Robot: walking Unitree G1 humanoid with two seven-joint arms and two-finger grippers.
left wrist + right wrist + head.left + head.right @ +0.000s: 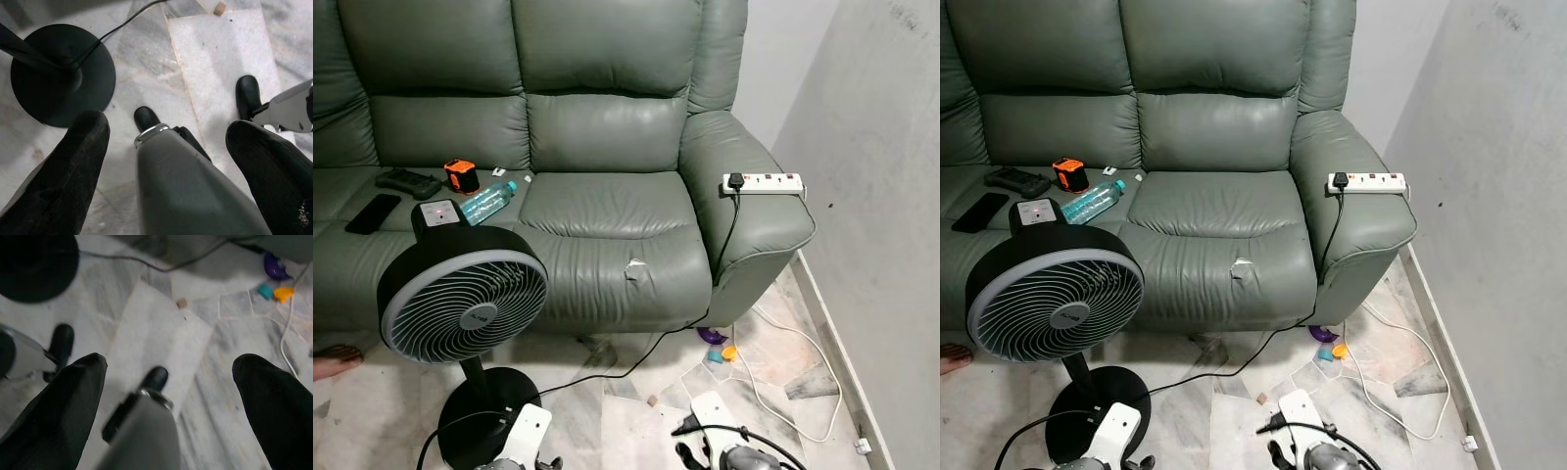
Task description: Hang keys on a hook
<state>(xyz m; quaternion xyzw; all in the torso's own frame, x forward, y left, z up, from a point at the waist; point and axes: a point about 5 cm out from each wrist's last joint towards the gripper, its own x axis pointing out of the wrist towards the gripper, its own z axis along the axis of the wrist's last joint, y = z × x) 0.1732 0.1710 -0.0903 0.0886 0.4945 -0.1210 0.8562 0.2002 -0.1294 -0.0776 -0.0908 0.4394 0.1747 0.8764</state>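
Note:
My left gripper [166, 131] hangs low over the marble floor [220, 58], open, with nothing held between its two black fingers [80, 147]. Just beside it is the black round base of a standing fan [61, 73]. My right gripper [168, 363] also hangs over the floor, open and holding nothing, its fingers [78, 387] wide apart. The marble floor lies below both grippers. In the eye views the white forearms [527, 431] sit at the bottom edge.
A grey-green leather sofa [607, 196] stands ahead with a water bottle [487, 204], an orange box [462, 175], a controller and a phone [374, 212]. A black fan [462, 294] is at front left. A power strip [764, 182] rests on the armrest. The wall [891, 196] is on the right, small toys [720, 345] lie on the floor, and a person's foot [333, 360] is at left.

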